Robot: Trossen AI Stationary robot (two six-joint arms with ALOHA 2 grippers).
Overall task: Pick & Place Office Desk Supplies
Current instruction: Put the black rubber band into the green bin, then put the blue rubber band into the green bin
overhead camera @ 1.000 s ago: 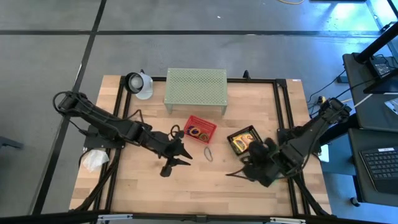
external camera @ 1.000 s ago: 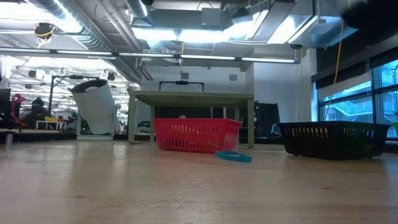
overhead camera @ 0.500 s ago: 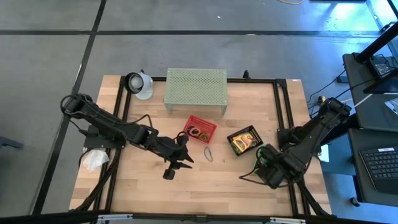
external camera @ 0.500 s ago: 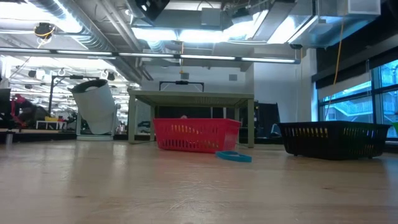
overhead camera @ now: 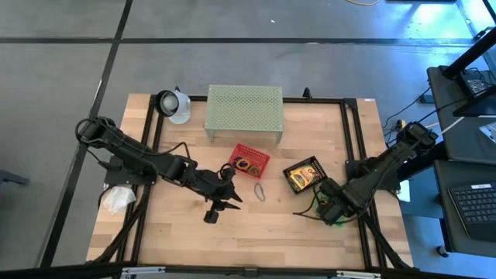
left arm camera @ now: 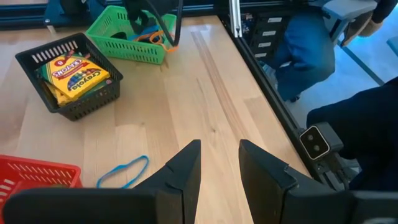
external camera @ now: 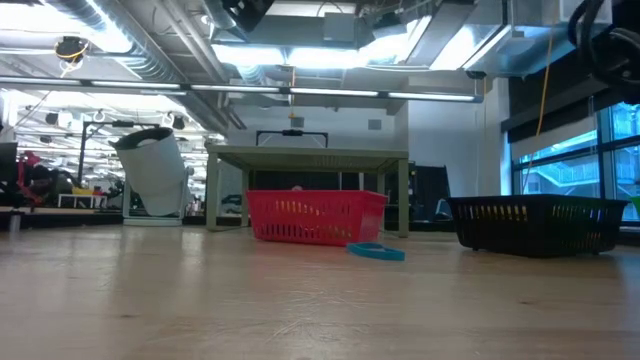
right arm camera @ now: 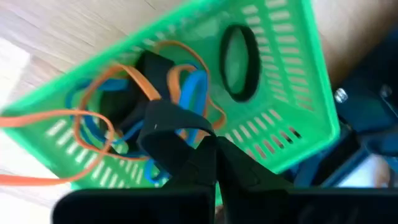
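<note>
We hover our left tool (overhead camera: pixel 223 203), fingers slightly parted and empty, at seven o'clock from the blue loop (overhead camera: pixel 260 191) on the desk (overhead camera: pixel 256 225), so we should shift over it before descending, while our right tool (right arm camera: pixel 214 163) stays clenched above the green basket (right arm camera: pixel 292 81).

Open wooden tabletop (overhead camera: pixel 256 229) spans the near edge between both arms, offering unobstructed passage. Mid-table obstacles: the red basket (overhead camera: pixel 249 161), a blue loop (overhead camera: pixel 260 191) lying flat just beside it, and the black basket (overhead camera: pixel 303 175) of crayon boxes (left arm camera: pixel 73 73) to its right. The pale green perforated shelf (overhead camera: pixel 243 109) blocks the far centre; a white cup-like object (overhead camera: pixel 173 105) stands beside it at the far left. The right gripper (right arm camera: pixel 208 165), shut, crowds the green basket (right arm camera: pixel 273 118) of tangled loops. The left gripper (overhead camera: pixel 225 199) overhangs the centre.
</note>
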